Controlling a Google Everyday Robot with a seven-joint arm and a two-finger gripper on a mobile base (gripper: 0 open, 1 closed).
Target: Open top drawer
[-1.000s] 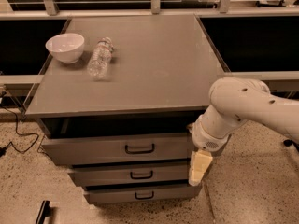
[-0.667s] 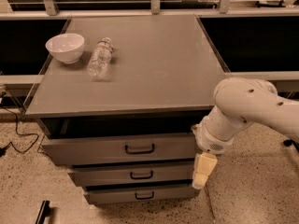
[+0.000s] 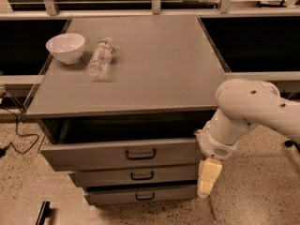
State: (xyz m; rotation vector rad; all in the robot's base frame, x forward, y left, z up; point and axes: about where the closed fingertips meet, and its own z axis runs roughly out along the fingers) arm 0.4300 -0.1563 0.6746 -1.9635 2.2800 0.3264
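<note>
Beneath the counter's front edge the top drawer stands pulled out, further than before. The gripper has drifted outward past its right corner, holding nothing, opening unclear. The task looks still under way.

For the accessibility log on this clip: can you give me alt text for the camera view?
The grey top drawer stands pulled out, its dark inside showing. The robot's gripper hangs at the right end of the drawer fronts, away from the black handle. A white bowl and a bottle on its side rest on the cabinet top.
</note>
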